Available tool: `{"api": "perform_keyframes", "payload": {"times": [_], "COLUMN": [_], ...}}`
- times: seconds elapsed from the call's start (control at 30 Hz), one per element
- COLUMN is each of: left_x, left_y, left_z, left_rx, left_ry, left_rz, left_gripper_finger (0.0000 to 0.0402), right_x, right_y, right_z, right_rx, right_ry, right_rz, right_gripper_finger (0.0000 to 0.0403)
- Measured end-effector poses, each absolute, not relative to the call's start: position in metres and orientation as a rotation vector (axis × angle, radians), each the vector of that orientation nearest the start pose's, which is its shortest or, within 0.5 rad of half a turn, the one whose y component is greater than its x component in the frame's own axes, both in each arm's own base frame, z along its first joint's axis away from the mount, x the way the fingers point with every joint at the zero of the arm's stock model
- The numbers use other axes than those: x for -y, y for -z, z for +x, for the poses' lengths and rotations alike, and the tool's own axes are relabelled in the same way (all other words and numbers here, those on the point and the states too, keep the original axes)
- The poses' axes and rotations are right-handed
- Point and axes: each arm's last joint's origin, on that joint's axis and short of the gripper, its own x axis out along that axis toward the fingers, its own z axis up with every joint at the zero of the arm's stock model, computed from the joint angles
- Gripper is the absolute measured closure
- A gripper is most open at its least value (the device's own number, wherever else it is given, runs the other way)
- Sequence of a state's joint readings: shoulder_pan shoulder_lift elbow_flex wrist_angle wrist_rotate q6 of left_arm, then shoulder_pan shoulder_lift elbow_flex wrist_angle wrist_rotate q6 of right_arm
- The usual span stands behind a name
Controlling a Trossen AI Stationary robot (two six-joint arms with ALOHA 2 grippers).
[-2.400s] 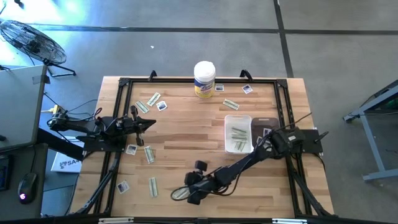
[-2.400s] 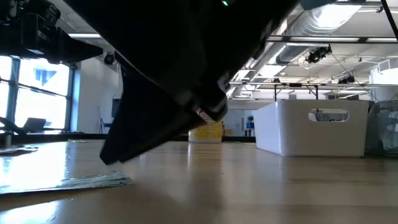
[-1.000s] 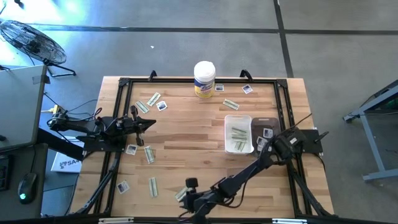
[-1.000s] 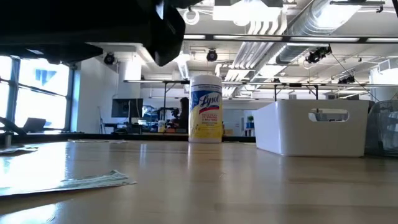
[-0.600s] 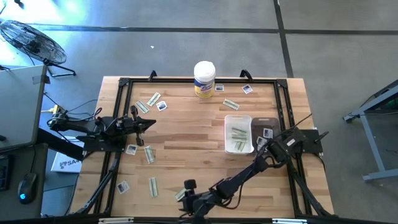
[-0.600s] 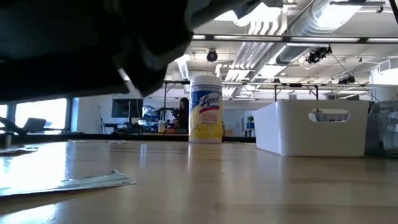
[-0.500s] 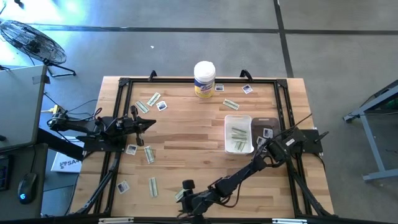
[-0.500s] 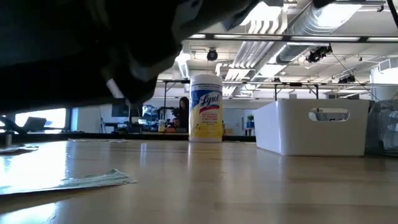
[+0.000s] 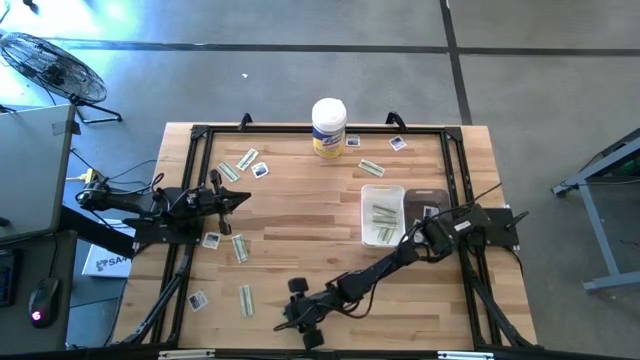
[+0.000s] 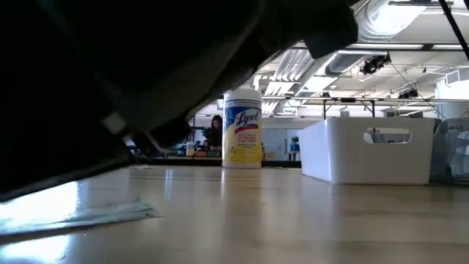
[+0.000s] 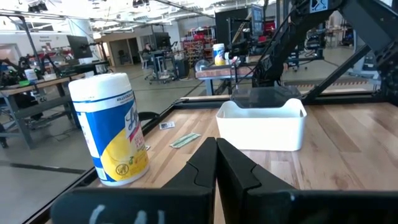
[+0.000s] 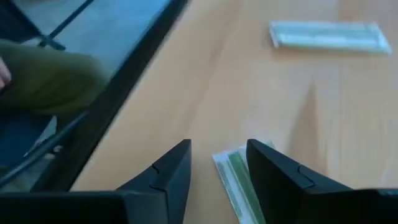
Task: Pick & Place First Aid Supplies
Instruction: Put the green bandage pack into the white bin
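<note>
Fingers of the right gripper (image 12: 217,168) stand spread on either side of a green-white strip (image 12: 239,180) lying flat on the worktop (image 12: 292,99), its long axis running between them.

Lysol canister (image 9: 328,127) at table's (image 9: 300,215) far edge; bin (image 9: 383,215) right of centre, strips inside. Packets scattered left. Right gripper (image 9: 290,317) near front edge, probably over a strip (image 12: 239,180).

Table: light wooden table (image 9: 300,215) with black frame.
On it: white canister (image 9: 328,127), white bin (image 9: 383,191), scattered green-white strips (image 9: 246,299) and small square packets (image 9: 211,240).
</note>
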State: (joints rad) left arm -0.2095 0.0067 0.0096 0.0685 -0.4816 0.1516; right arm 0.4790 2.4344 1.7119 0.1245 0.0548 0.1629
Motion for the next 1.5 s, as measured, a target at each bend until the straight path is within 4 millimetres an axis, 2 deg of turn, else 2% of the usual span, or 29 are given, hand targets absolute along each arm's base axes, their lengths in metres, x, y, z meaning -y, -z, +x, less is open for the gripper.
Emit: {"api": "perform_keyframes", "payload": {"times": [0.27, 0.43, 0.63, 1.23, 1.4, 1.5], "left_x": [0.006, 0.006, 0.006, 0.006, 0.006, 0.006], "left_y": [-0.173, -0.173, -0.173, -0.173, -0.173, -0.173], "left_z": [0.095, 0.095, 0.095, 0.095, 0.095, 0.095], "left_rx": [0.047, 0.046, 0.046, 0.046, 0.046, 0.046], "left_ry": [-0.277, -0.276, -0.276, -0.277, -0.277, -0.277], "left_rz": [0.126, 0.127, 0.127, 0.126, 0.127, 0.127], "left_gripper_finger": [0.0401, 0.0401, 0.0401, 0.0401, 0.0401, 0.0401], "right_x": [-0.237, -0.234, -0.224, -0.219, -0.22, -0.219], "right_y": [-0.102, -0.101, -0.098, -0.098, -0.101, -0.111], "right_z": [0.464, 0.464, 0.466, 0.468, 0.469, 0.469], "right_rx": [-0.635, -0.646, -0.678, -0.67, -0.645, -0.633], "right_ry": [-0.401, -0.387, -0.278, -0.209, -0.215, -0.207], "right_rz": [-0.153, -0.158, -0.107, -0.089, -0.075, -0.059], "right_gripper_finger": [0.0257, 0.0259, 0.0265, 0.0378, 0.0397, 0.0402]}}
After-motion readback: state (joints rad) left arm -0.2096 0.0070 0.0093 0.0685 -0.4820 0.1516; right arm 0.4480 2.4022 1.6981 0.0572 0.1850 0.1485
